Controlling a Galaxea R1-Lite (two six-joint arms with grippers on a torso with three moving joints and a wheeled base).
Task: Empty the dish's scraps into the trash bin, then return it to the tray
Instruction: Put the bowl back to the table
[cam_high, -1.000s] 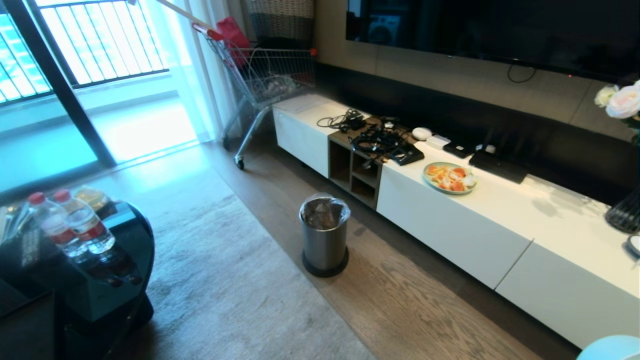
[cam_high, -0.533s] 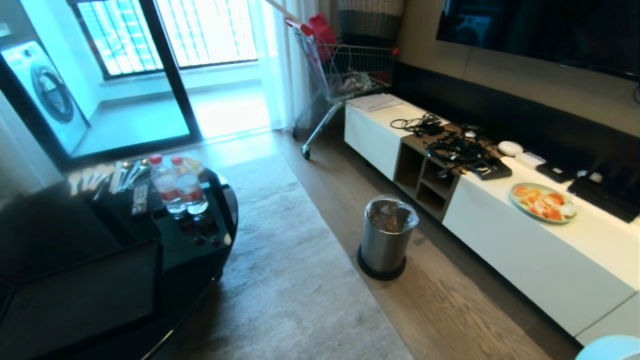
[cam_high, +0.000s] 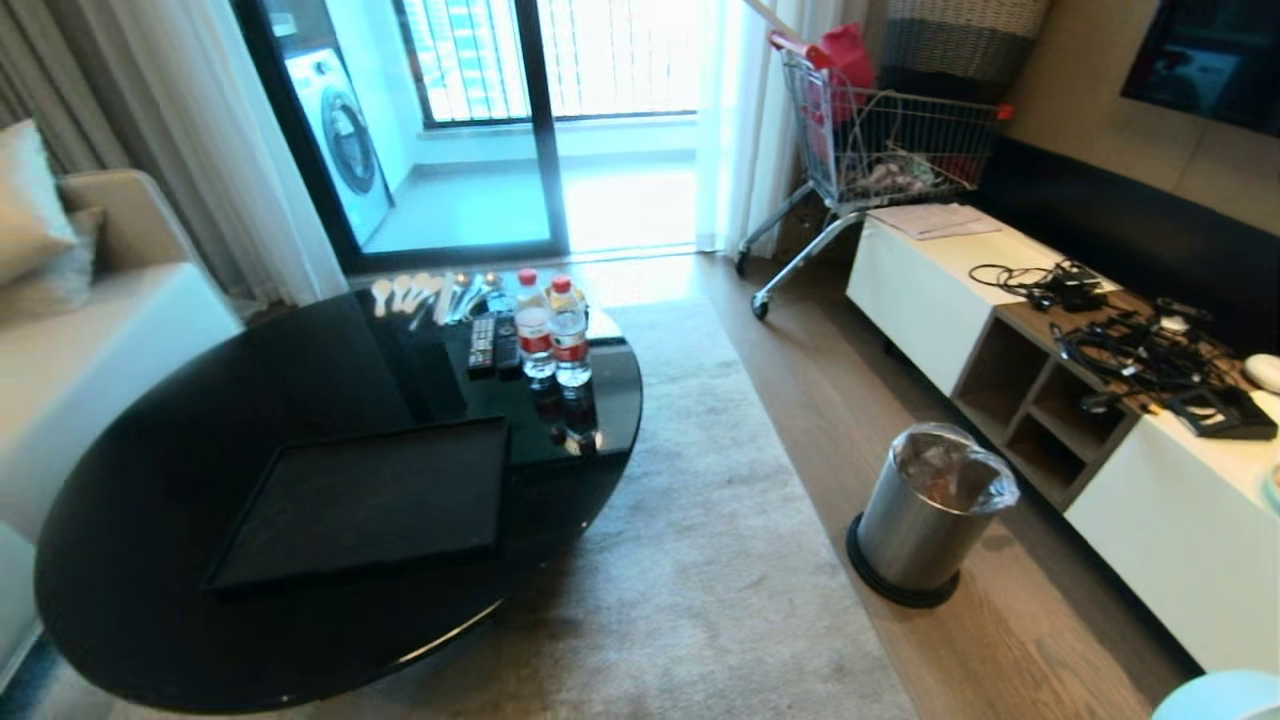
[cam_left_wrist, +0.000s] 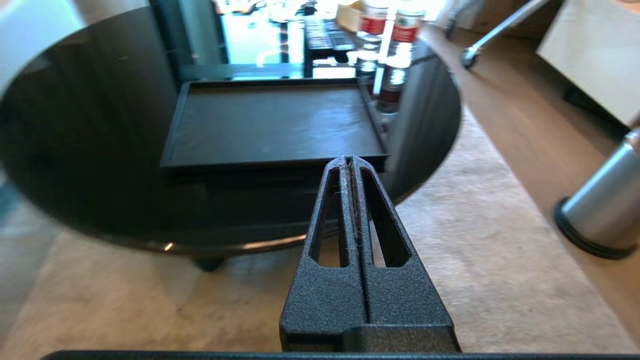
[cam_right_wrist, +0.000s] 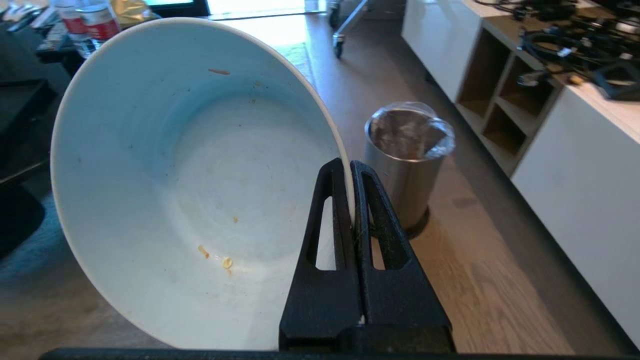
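Observation:
My right gripper (cam_right_wrist: 350, 167) is shut on the rim of the dish (cam_right_wrist: 200, 190), a white bowl held tilted with its inside facing the wrist camera. Only a few tiny crumbs (cam_right_wrist: 227, 262) of the scraps cling inside it. The steel trash bin (cam_right_wrist: 407, 160) with its clear liner stands on the wood floor just beyond the bowl, and at the right in the head view (cam_high: 925, 515). The black tray (cam_high: 370, 500) lies bare on the round table. My left gripper (cam_left_wrist: 349, 161) is shut on nothing, facing the tray (cam_left_wrist: 270, 120) from short of the table edge.
The round black glass table (cam_high: 150, 480) also carries two water bottles (cam_high: 552, 325), remotes (cam_high: 492, 345) and spoons at its far side. A rug (cam_high: 700, 560) lies between table and bin. A white cabinet (cam_high: 1170, 510) with cables (cam_high: 1130, 345), a shopping cart (cam_high: 880, 140) and a sofa (cam_high: 80, 330) surround them.
The whole head view has swung to the left: the bin slid to the picture's right, the table and tray came fully into view, and the cabinet's plate left it.

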